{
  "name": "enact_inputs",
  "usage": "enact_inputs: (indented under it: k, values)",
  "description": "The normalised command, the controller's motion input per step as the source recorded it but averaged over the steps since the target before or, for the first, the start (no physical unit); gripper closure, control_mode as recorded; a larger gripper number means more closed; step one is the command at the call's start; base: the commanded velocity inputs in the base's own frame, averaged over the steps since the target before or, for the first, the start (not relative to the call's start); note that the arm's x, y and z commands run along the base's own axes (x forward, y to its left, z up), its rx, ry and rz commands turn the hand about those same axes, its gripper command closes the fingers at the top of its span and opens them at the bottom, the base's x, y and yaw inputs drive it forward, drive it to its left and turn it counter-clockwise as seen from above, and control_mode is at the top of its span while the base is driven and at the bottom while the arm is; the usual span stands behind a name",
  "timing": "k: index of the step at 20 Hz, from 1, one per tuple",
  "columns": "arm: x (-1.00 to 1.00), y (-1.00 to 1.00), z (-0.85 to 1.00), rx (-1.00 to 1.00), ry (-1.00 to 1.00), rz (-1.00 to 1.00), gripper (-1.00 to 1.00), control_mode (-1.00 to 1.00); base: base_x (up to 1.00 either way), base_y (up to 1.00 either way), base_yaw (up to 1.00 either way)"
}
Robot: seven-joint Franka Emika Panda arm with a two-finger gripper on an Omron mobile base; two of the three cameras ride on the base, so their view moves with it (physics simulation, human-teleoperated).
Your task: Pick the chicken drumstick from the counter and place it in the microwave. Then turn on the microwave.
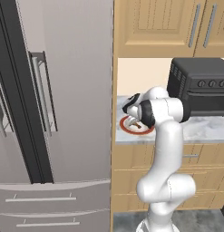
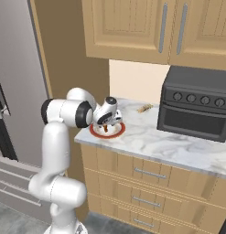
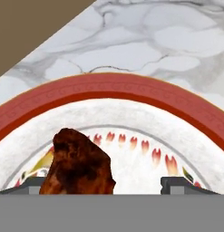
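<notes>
Hand view: chicken drumstick [image 3: 78, 164] is cut off at lower left.
Hand [image 3: 106, 183]: fingers apart, over plate [image 3: 131, 97].
Counter [image 3: 145, 50]: marbled, upper frame.

Even, shadowless, sharp rendered light

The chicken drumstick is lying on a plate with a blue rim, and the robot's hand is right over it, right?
Nearly. The plate's rim is red, not blue; the hand view shows it best. The chicken drumstick does lie on that plate, and the gripper is right over it.
</notes>
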Motion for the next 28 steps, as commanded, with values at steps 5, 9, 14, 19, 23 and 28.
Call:
enact_inputs:
  k: [5, 9, 14, 19, 23, 28]
  values:
    - [0.05, 0.00, -0.04, 0.00, 0.02, 0.00, 1.00, -1.00, 0.00, 0.00, 0.00]
    - [0.00, 0.00, -0.03, 0.00, 0.02, 0.00, 1.00, -1.00, 0.00, 0.00, 0.00]
    - [-0.04, -0.01, -0.10, 0.00, 0.04, 0.00, 1.00, -1.00, 0.00, 0.00, 0.00]
    - [-0.32, -0.11, 0.02, -0.03, -0.07, 0.00, 1.00, -1.00, 0.00, 0.00, 0.00]
    - [-0.52, -0.18, 0.25, -0.05, -0.22, 0.00, 1.00, -1.00, 0.00, 0.00, 0.00]
    - [-0.58, -0.15, 0.32, -0.06, -0.26, -0.02, 1.00, -1.00, 0.00, 0.00, 0.00]
